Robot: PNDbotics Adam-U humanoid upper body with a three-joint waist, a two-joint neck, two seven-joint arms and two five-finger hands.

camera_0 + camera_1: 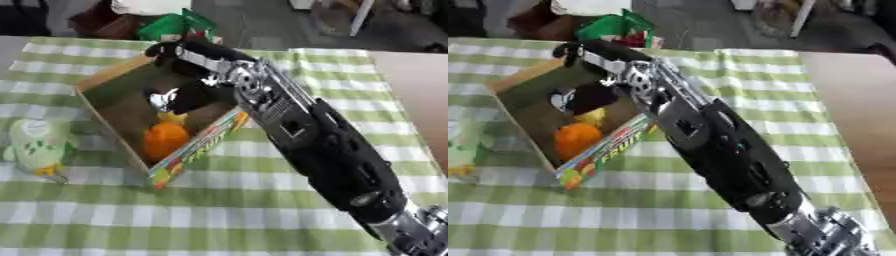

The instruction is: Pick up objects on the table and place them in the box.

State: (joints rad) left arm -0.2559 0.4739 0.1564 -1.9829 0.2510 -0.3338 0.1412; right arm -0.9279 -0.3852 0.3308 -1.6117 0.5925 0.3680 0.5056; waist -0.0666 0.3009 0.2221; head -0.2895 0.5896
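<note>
The right arm (315, 145) comes in from about 5 o'clock and reaches diagonally up to 11 o'clock, so that the right hand (188, 52) is over the box (101, 80), near its far wall. The hand is seen from the back and mostly as a dark shape; I cannot tell how far its fingers are curled, or whether they hold something. Just under the hand, inside the box, there is a dark object with a shiny white spot (179, 99) (maybe it belongs to the hand, maybe it is a thing already put down; this is not clear).

The box is cardboard, with a colourful printed side (197, 147) turned to 5 o'clock, and it sits on the green and white checked tablecloth (219, 210). In its near part lies an orange round object (164, 139), with a small yellow piece (172, 118) touching it at 12 o'clock. They rest low against the near wall, probably because the box looks tilted that way.

Outside the box, at 9 o'clock, a pale green owl-shaped toy (39, 147) stands on the cloth, just beside the box wall. I judge it is the object left to pick up. The left hand does not show in either view.
</note>
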